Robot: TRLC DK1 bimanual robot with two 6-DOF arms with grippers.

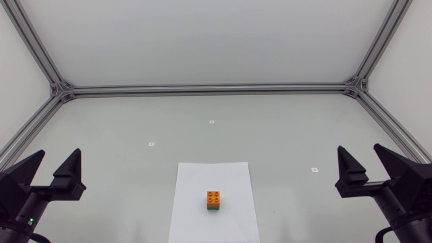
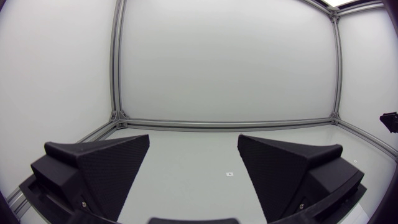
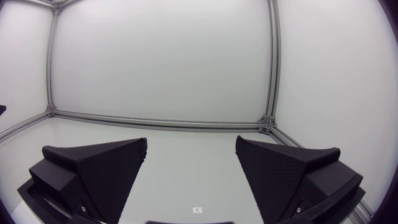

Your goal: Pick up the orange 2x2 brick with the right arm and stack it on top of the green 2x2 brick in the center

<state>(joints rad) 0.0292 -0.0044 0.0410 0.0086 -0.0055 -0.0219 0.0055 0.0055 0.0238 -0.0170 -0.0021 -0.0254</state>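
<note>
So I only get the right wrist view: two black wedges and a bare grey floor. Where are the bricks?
Observer: They show from overhead. The orange brick sits on top of the green brick.
Operator: What are they standing on?
Observer: A white sheet of paper lying flat on the table.
Operator: Is anything holding them?
Observer: No. The left gripper is open and empty, off to the side and well clear of the stack.
</note>
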